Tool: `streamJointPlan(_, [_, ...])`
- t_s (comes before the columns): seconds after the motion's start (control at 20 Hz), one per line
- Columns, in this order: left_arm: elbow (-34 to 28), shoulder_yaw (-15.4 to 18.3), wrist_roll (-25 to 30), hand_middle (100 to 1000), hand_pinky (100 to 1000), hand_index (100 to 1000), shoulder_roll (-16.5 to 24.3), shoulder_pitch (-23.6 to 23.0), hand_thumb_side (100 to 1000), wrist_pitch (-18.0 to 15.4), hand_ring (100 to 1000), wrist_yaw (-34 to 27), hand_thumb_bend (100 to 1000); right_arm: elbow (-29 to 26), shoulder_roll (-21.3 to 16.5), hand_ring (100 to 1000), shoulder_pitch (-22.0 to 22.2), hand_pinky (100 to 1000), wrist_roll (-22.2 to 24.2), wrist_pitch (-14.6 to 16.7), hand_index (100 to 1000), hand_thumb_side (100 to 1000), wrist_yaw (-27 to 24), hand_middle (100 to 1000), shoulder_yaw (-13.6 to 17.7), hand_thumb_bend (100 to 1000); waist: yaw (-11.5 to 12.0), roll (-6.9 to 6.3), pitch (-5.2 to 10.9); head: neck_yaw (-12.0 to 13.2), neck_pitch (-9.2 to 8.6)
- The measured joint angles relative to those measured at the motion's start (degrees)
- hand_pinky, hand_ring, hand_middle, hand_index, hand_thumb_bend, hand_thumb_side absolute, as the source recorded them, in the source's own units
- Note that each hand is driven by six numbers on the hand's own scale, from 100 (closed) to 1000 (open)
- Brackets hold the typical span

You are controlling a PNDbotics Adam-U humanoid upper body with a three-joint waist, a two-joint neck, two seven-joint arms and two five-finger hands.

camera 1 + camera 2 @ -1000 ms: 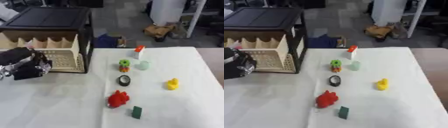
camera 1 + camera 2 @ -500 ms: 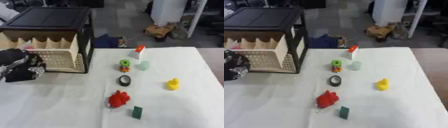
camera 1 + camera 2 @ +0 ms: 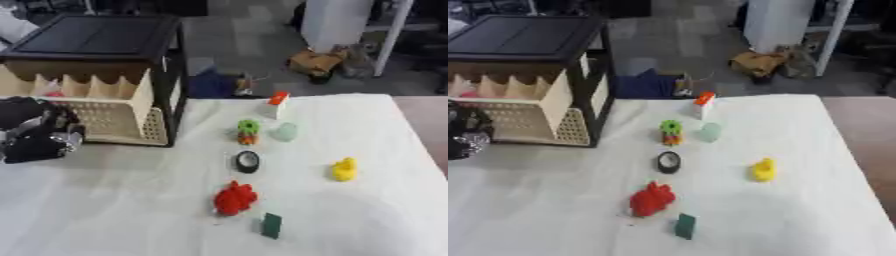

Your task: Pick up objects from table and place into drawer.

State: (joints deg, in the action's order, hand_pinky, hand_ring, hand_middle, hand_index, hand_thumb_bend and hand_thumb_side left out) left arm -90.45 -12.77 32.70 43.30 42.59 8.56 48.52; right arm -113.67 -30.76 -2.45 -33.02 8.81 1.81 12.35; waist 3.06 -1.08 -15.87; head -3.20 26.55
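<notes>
Left hand (image 3: 37, 134): before drawer (image 3: 92, 112); finger state indeterminate.
Objects: red toy (image 3: 234, 197), black ring (image 3: 248, 161), well right of hand.
Table (image 3: 131, 210): cloth between them bare.

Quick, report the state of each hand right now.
Left hand: at the left edge, in front of the drawer; whether its fingers are open or shut cannot be told.
Right hand: not in view.

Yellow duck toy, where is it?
The yellow duck sits on the table's right side, right of the black ring and below the pale green piece.
</notes>
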Motion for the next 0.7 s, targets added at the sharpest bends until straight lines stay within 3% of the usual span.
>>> streamJointPlan(0.7, [1.7, 0.2, -1.4, 788, 417, 918, -0.9, 1.5, 1000, 0.2, 753, -1.8, 100, 0.0, 0.3, 645, 0.0, 646, 0.2, -0.2, 863, 871, 0.0, 616, 0.0, 100, -0.3, 0.06, -0.12, 0.1, -0.48])
